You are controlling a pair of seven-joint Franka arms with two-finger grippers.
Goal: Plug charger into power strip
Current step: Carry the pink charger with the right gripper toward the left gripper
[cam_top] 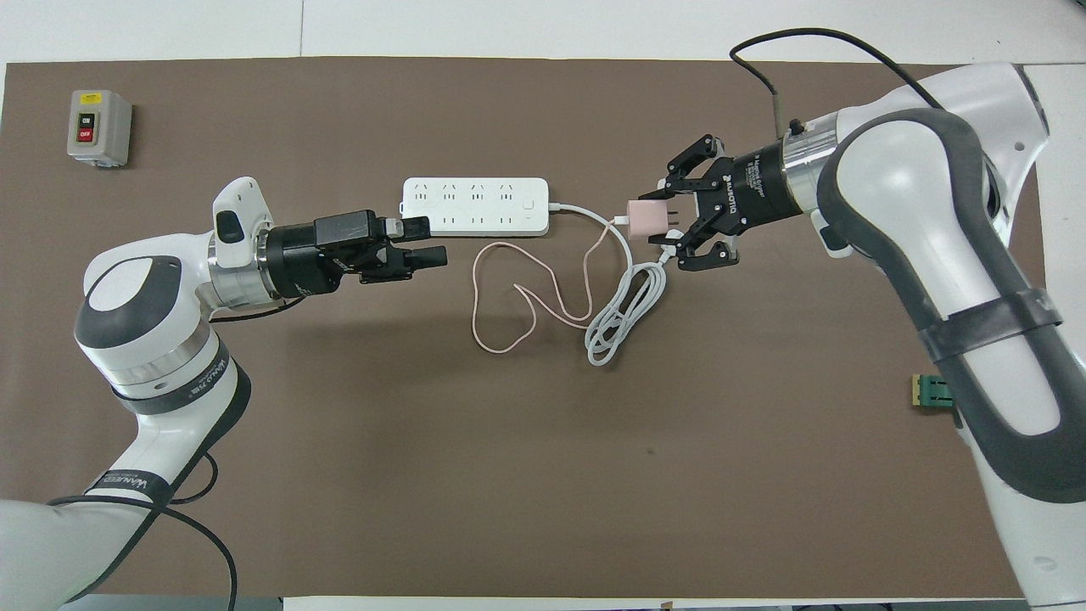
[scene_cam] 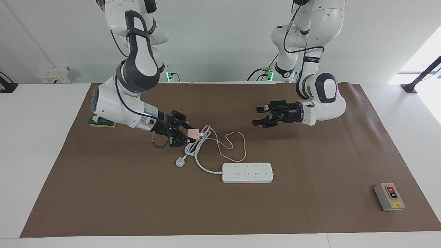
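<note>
My right gripper [scene_cam: 188,134] [cam_top: 666,219] is shut on the charger [scene_cam: 193,132] [cam_top: 645,219], a small pale-pink cube, and holds it in the air over the coiled white cord [scene_cam: 196,146] [cam_top: 624,314]. The charger's thin pink cable [scene_cam: 237,144] [cam_top: 501,297] lies in loops on the mat. The power strip [scene_cam: 247,172] [cam_top: 475,206] lies flat mid-table, sockets up. My left gripper [scene_cam: 255,116] [cam_top: 433,239] is open and holds nothing. It hangs over the mat by the strip's end toward the left arm's end of the table.
A white three-pin plug [scene_cam: 180,161] lies at the cord's free end, beside the coil. A grey switch box [scene_cam: 389,196] [cam_top: 99,127] stands toward the left arm's end. A small green part [scene_cam: 101,121] [cam_top: 929,392] lies toward the right arm's end.
</note>
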